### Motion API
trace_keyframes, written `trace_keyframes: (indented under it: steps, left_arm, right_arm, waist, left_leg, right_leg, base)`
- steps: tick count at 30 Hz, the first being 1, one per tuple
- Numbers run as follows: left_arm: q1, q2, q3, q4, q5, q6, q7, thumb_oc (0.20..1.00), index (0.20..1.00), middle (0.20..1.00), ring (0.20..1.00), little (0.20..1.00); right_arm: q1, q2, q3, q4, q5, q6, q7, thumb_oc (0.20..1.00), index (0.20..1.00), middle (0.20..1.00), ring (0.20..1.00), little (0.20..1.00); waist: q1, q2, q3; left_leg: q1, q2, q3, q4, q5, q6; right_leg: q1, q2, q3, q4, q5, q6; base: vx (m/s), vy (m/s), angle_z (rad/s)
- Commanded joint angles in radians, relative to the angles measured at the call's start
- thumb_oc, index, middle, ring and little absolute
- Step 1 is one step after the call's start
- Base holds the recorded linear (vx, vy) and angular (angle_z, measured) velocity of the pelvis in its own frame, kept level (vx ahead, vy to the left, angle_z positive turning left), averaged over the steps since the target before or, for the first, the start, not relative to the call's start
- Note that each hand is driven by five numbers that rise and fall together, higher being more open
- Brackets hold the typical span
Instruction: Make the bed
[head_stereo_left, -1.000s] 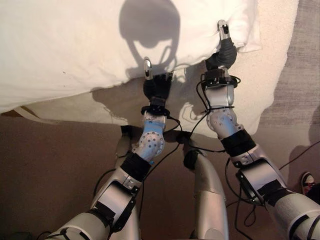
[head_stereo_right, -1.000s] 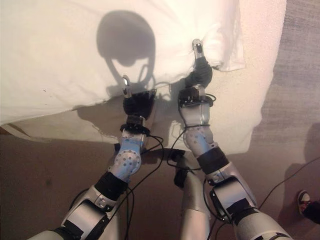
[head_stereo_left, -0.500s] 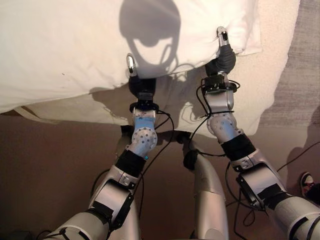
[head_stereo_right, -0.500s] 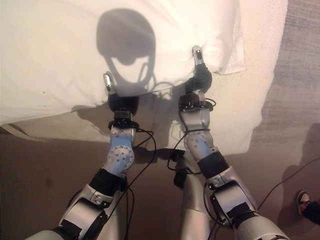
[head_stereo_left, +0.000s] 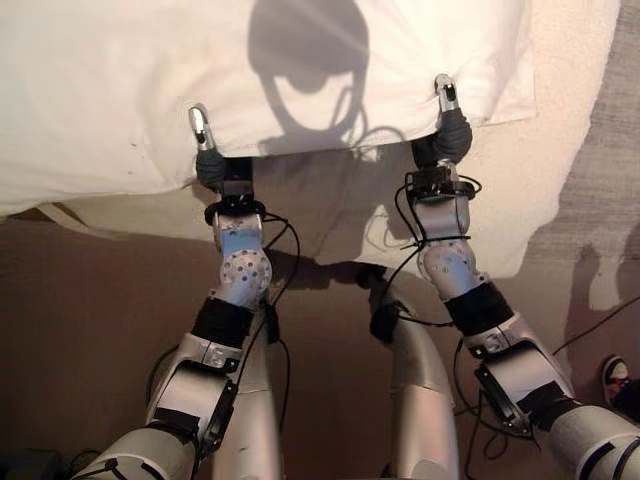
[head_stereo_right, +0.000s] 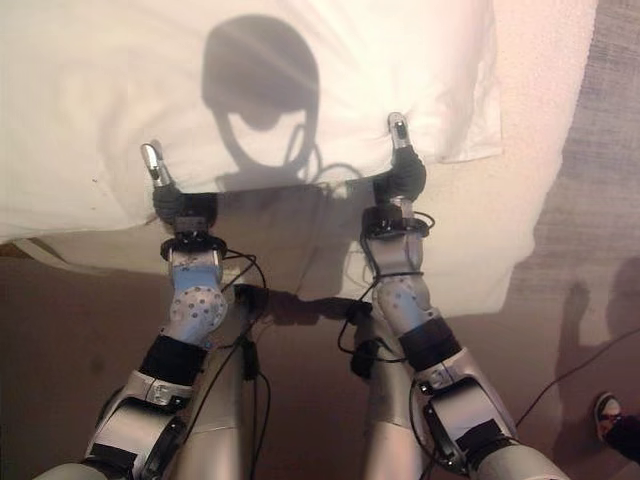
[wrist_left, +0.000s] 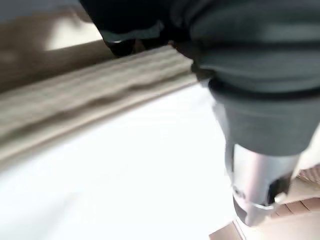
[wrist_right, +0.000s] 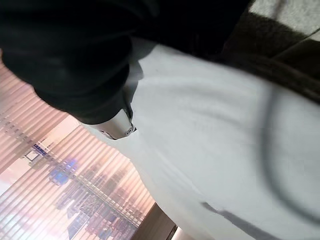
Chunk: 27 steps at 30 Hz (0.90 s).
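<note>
A white duvet (head_stereo_left: 120, 90) covers the bed, its near edge running between my two hands. My left hand (head_stereo_left: 222, 170) is open at that edge, thumb on top of the cloth and fingers hidden underneath; the thumb (wrist_left: 255, 190) shows against the white cloth in the left wrist view. Farther right my right hand (head_stereo_left: 452, 130) grips the same edge near the duvet's corner (head_stereo_left: 510, 95), thumb on top. In the right wrist view the white cloth (wrist_right: 215, 150) lies against the hand's dark cover (wrist_right: 70, 65). The edge hangs fairly straight between the hands.
Under the duvet lies a cream fuzzy blanket (head_stereo_left: 560, 170) that hangs over the bed's side. Brown floor (head_stereo_left: 90, 330) runs along the near side and grey carpet (head_stereo_left: 615, 120) lies at the right. A person's shoe (head_stereo_left: 612, 368) shows at the lower right.
My left hand has moved left along the duvet's edge, away from the right hand. The edge between the hands is now stretched out straighter. The right hand has stayed near the corner.
</note>
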<state>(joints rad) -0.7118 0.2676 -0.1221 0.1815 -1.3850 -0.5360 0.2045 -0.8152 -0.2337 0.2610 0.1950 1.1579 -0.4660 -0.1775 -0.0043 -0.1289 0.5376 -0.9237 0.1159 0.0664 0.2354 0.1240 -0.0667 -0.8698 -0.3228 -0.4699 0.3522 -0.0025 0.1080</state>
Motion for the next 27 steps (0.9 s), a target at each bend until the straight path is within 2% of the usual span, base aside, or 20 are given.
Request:
trace_keyframes:
  steps: [1,14,22,23,24,25,27]
  left_arm:
    - [0.025,0.094,0.153,-0.061,0.105,-0.084,0.018,1.000,1.000,1.000,1.000,1.000]
    - [0.055,0.165,0.222,-0.081,0.188,-0.081,0.040,1.000,1.000,1.000,1.000,1.000]
    - [0.082,0.179,0.256,-0.089,0.212,-0.082,0.044,1.000,1.000,1.000,1.000,1.000]
    - [0.084,0.177,0.259,-0.091,0.212,-0.082,0.043,0.937,0.937,0.937,0.937,0.937]
    - [0.090,0.176,0.266,-0.090,0.211,-0.082,0.042,0.699,0.699,0.699,0.699,0.699]
    - [0.095,0.175,0.271,-0.087,0.215,-0.084,0.044,0.200,0.200,0.200,0.200,0.200]
    - [0.097,0.174,0.278,-0.086,0.218,-0.085,0.047,0.200,0.200,0.200,0.200,0.200]
  right_arm:
    - [0.107,-0.068,-0.149,-0.140,-0.032,-0.060,0.019,0.200,0.200,0.200,0.200,0.200]
    - [0.113,-0.100,-0.156,-0.146,-0.042,-0.036,0.035,0.200,0.200,0.200,0.200,0.200]
    - [0.124,-0.113,-0.161,-0.150,-0.049,-0.026,0.046,0.200,0.200,0.200,0.200,0.200]
    - [0.125,-0.113,-0.163,-0.150,-0.051,-0.025,0.046,0.200,0.200,0.200,0.200,0.200]
    - [0.128,-0.116,-0.165,-0.151,-0.053,-0.023,0.046,0.200,0.200,0.200,0.200,0.200]
    - [0.131,-0.118,-0.167,-0.152,-0.053,-0.020,0.048,0.200,0.200,0.200,0.200,0.200]
    - [0.134,-0.120,-0.170,-0.153,-0.056,-0.018,0.047,0.200,0.200,0.200,0.200,0.200]
  waist:
    - [0.008,0.030,-0.018]
    - [0.018,0.052,-0.018]
    - [0.019,0.061,-0.018]
    - [0.020,0.062,-0.018]
    - [0.020,0.065,-0.018]
    - [0.020,0.067,-0.018]
    - [0.018,0.072,-0.018]
  left_leg:
    - [0.037,-0.045,0.006,0.035,-0.134,0.024]
    - [0.035,-0.057,0.008,0.039,-0.132,0.029]
    - [0.032,-0.059,0.011,0.043,-0.133,0.031]
    - [0.031,-0.059,0.012,0.045,-0.133,0.032]
    - [0.030,-0.060,0.011,0.046,-0.134,0.033]
    - [0.031,-0.061,0.011,0.045,-0.134,0.033]
    - [0.031,-0.061,0.012,0.045,-0.134,0.032]
  right_leg:
    - [-0.037,0.042,0.034,-0.041,0.088,0.068]
    - [-0.043,0.032,0.049,-0.021,0.081,0.063]
    - [-0.050,0.027,0.057,-0.013,0.080,0.062]
    - [-0.051,0.027,0.056,-0.011,0.080,0.062]
    - [-0.053,0.028,0.057,-0.010,0.078,0.061]
    - [-0.053,0.029,0.058,-0.009,0.078,0.061]
    - [-0.055,0.029,0.061,-0.008,0.077,0.060]
  base:
    - [0.01,0.036,0.05]
    - [0.00,0.033,0.02]
    - [0.00,0.008,0.00]
    - [0.00,0.000,0.00]
    - [0.00,0.000,0.00]
    - [0.00,0.000,0.00]
    - [0.00,0.000,0.00]
